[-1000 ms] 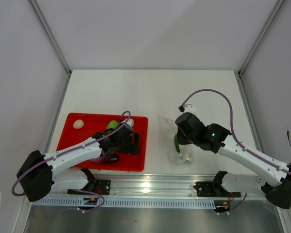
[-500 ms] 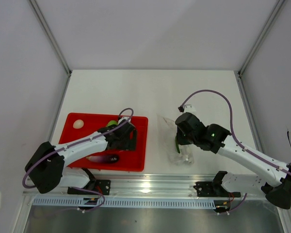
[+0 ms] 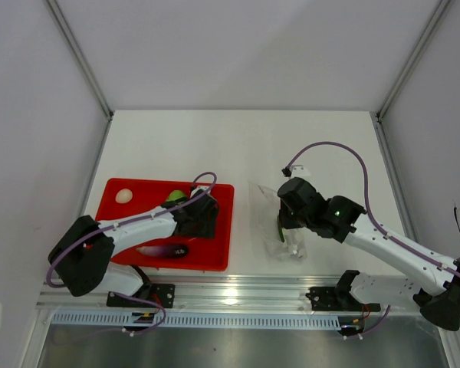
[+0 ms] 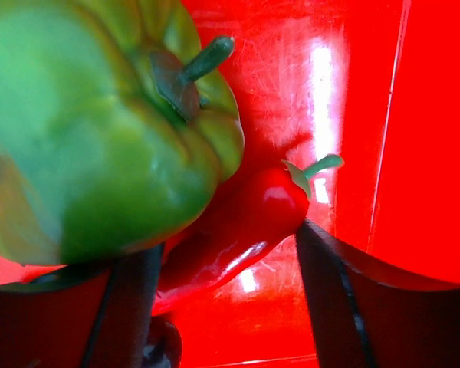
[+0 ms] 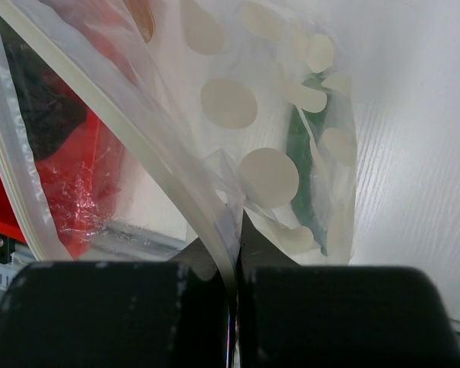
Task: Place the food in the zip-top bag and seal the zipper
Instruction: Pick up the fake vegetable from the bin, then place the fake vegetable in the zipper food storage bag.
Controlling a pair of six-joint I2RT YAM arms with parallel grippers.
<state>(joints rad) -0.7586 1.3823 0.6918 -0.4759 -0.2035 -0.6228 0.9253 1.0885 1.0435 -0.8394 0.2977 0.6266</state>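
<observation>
My left gripper [image 4: 230, 295] is low in the red tray [image 3: 113, 228], open, with the thin red chili [image 4: 238, 226] lying between its fingers. A round green pepper [image 4: 100, 138] leans against the chili's left side. The purple eggplant [image 3: 165, 250] lies near the tray's front edge. My right gripper [image 5: 236, 261] is shut on the edge of the clear zip-top bag [image 3: 270, 201], lifting it so the mouth gapes toward the tray. The zipper [image 5: 100, 100] runs up from the pinched spot. A long green pepper [image 5: 299, 153] lies inside the bag.
A small pale round piece [image 3: 123, 196] sits in the tray's far-left corner. White table [image 3: 238, 146] stretches behind the tray and bag. An aluminium rail [image 3: 238, 295] runs along the near edge, and grey walls stand on both sides.
My left gripper has moved lower into the tray, settling beside the green pepper, and its jaws have narrowed slightly. The right arm and the bag have stayed put.
</observation>
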